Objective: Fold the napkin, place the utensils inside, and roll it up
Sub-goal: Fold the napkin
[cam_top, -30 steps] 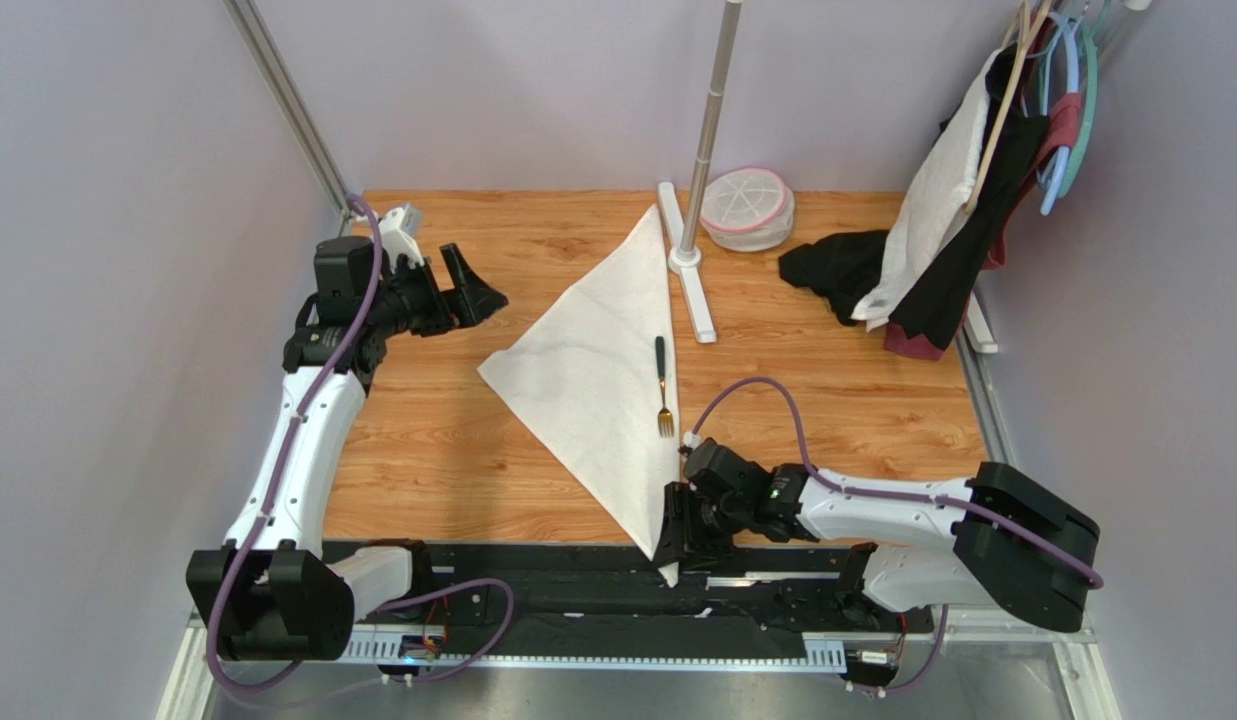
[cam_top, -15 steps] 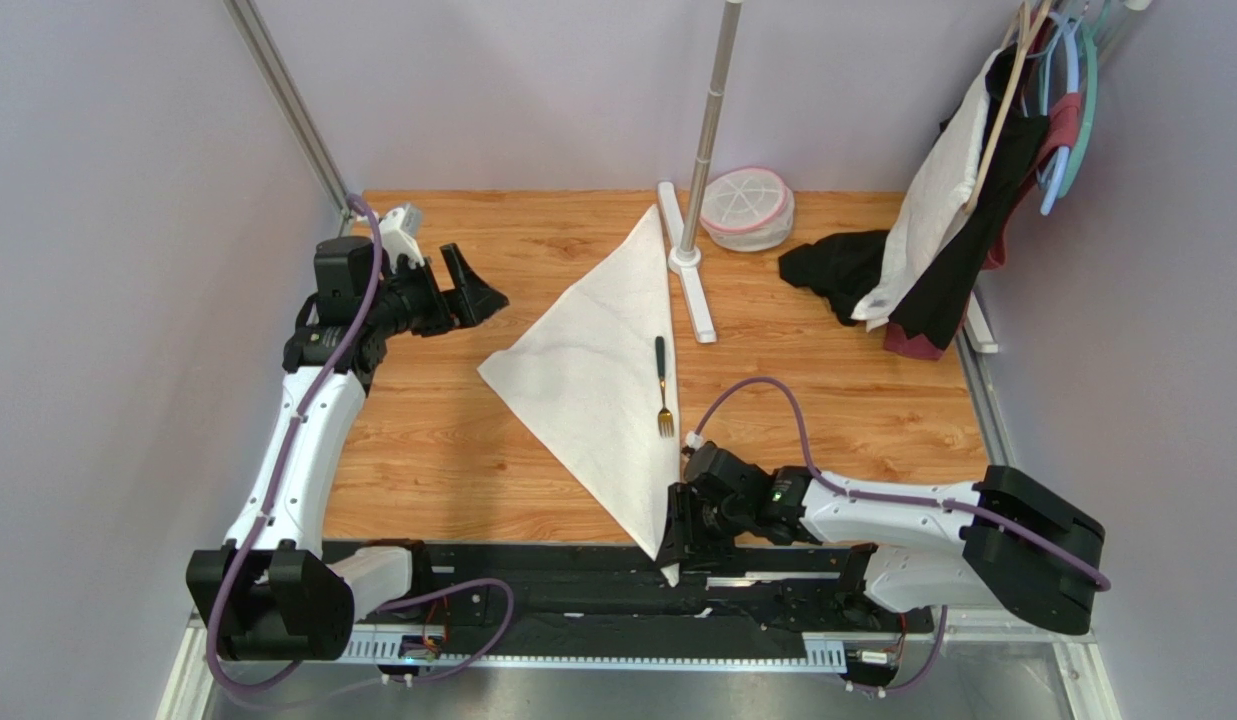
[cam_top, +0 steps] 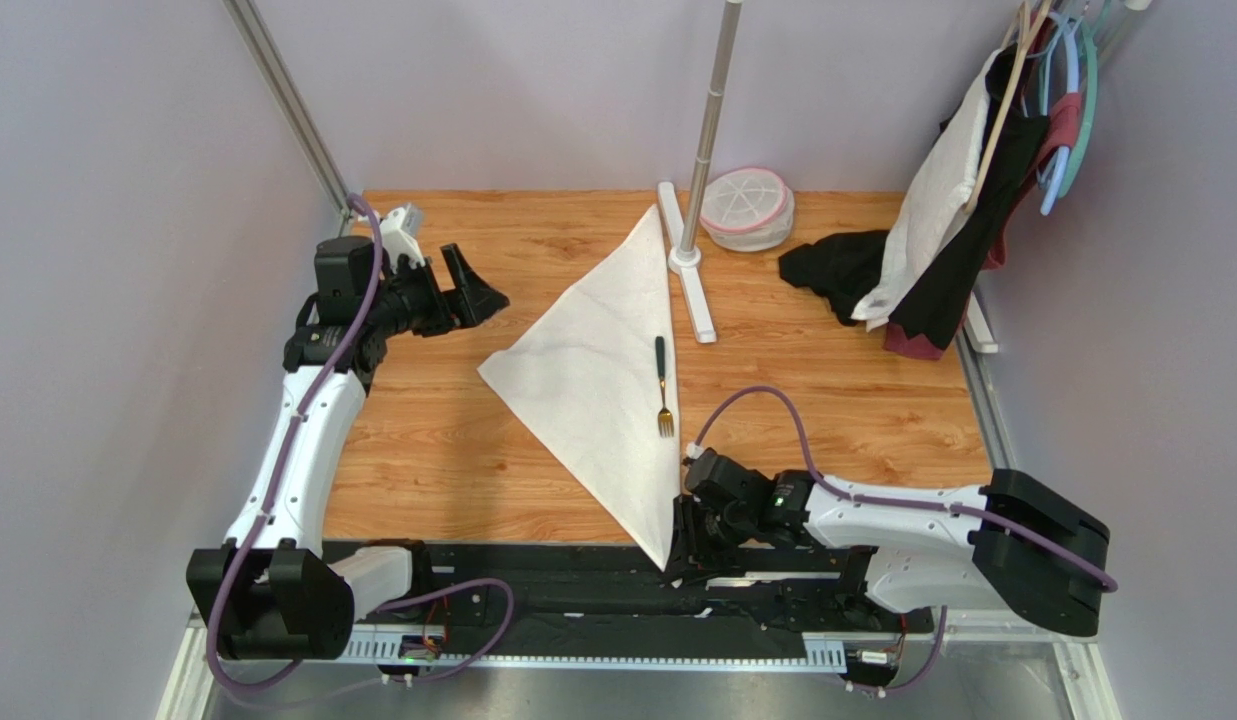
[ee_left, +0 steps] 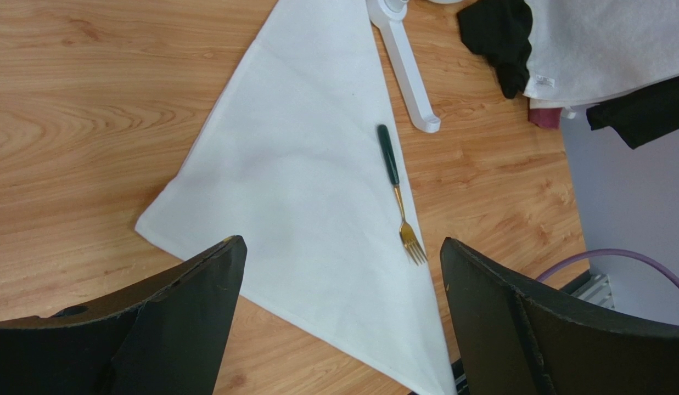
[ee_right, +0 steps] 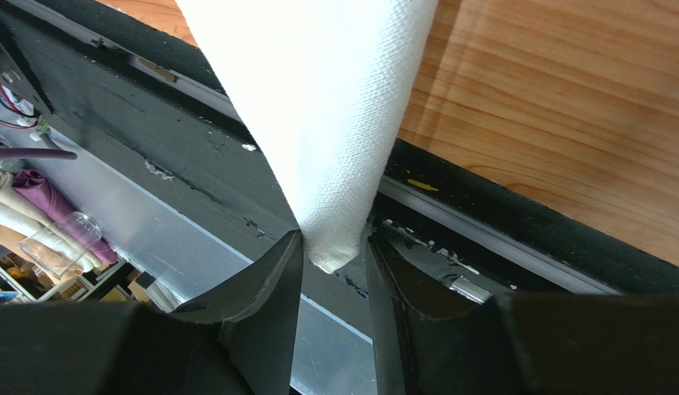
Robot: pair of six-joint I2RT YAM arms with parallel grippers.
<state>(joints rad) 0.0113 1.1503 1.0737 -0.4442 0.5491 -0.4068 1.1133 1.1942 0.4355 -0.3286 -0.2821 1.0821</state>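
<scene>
A bare wooden table (cam_top: pixel 429 450) fills a narrow booth with pale lilac walls (cam_top: pixel 128 150), and a black rail (cam_top: pixel 549 578) runs along its near edge. At the far side a metal pole (cam_top: pixel 710 105) rises from a white foot (cam_top: pixel 696 308), with a round white container (cam_top: pixel 747 207) just beside it. A black cloth (cam_top: pixel 835 270) lies below some garments on hangers (cam_top: pixel 940 195) in the far right corner.

The napkin (cam_top: pixel 594 360) lies mid-table, folded into 1 long triangle. Its long straight edge runs far to near, from a point by the white foot to a narrow tip that hangs over the rail. Its 3rd corner points left.

The fork (cam_top: pixel 662 386) rests along that long right edge. It lies almost parallel to the edge, with the dark handle toward the far wall and the gold tines toward the near side.

The right gripper (ee_right: pixel 334 239) sits at the near tip, with its 2 fingers (ee_right: pixel 268 296) close on either side of the cloth. I cannot tell whether they actually pinch it. The left gripper (ee_left: pixel 341 245) hovers over the table left of the napkin, spread wide and holding nothing.
</scene>
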